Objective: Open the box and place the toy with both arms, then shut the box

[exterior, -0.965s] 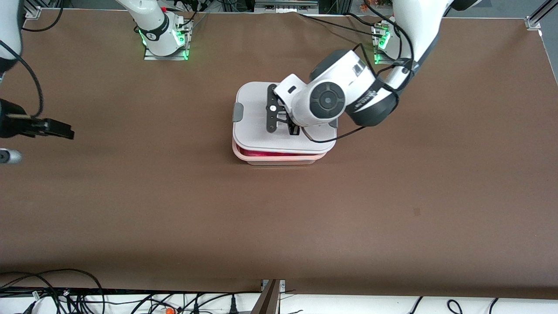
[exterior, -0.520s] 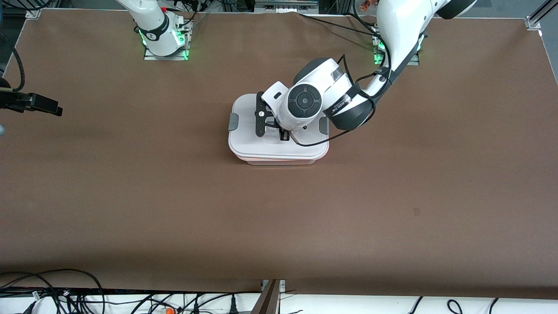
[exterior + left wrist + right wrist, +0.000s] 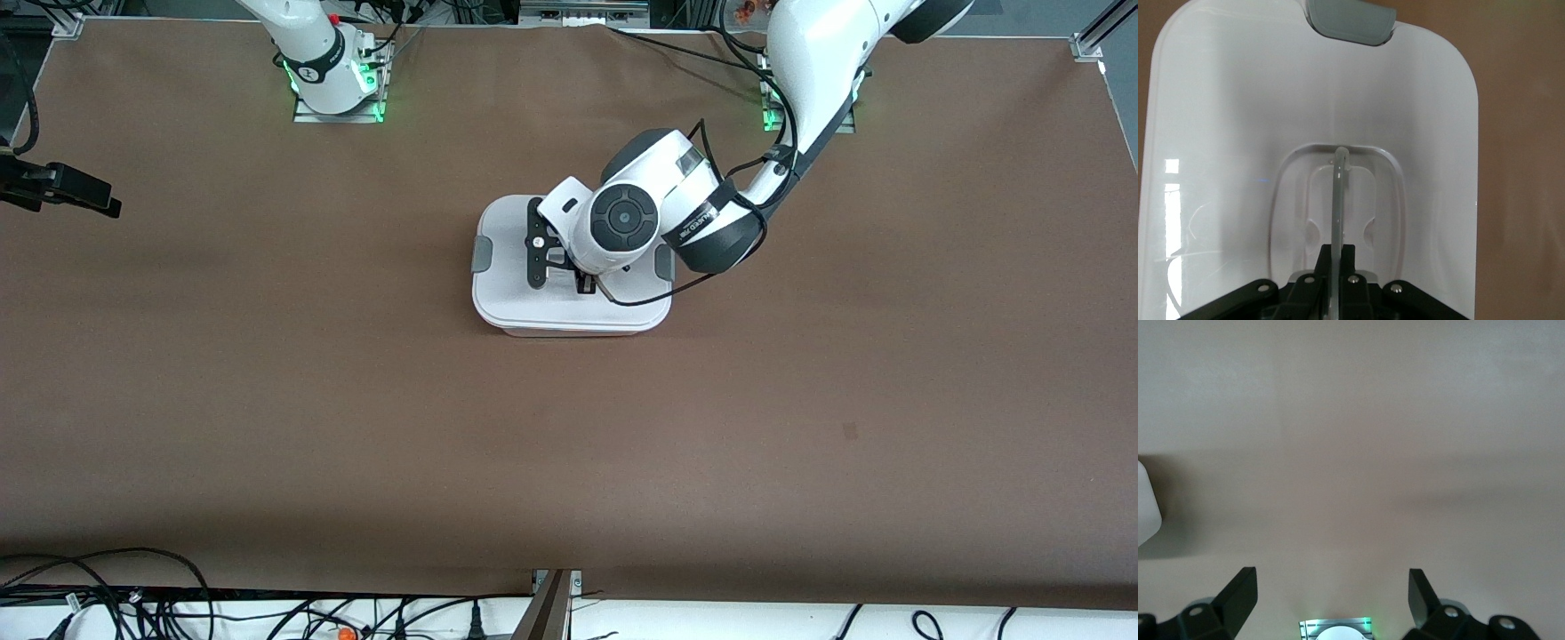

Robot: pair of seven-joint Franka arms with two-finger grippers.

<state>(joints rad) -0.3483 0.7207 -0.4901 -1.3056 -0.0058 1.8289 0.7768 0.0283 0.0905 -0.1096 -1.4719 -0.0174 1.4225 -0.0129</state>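
Observation:
The box's white lid [image 3: 511, 298] lies flat on the pale pink tub [image 3: 569, 332], with only a thin strip of the tub showing under its near edge. Grey clips [image 3: 481, 254] sit at both ends of the lid. My left gripper [image 3: 582, 283] is over the lid's centre and shut on the thin upright handle [image 3: 1340, 193] in the recess. The left wrist view shows the lid [image 3: 1218, 133] and one grey clip [image 3: 1350, 23]. My right gripper [image 3: 98, 197] is open and empty, raised over the table at the right arm's end. The toy is hidden.
The brown table [image 3: 569, 462] surrounds the box. Both arm bases with green lights [image 3: 336, 84] stand along the table's edge farthest from the front camera. Cables [image 3: 107, 596] lie past the edge nearest it. The right wrist view shows bare table [image 3: 1351, 453] and a white corner [image 3: 1146, 500].
The left gripper has lowered the lid onto the tub, closing the gap where pink showed. The right gripper has drawn back toward the right arm's end of the table.

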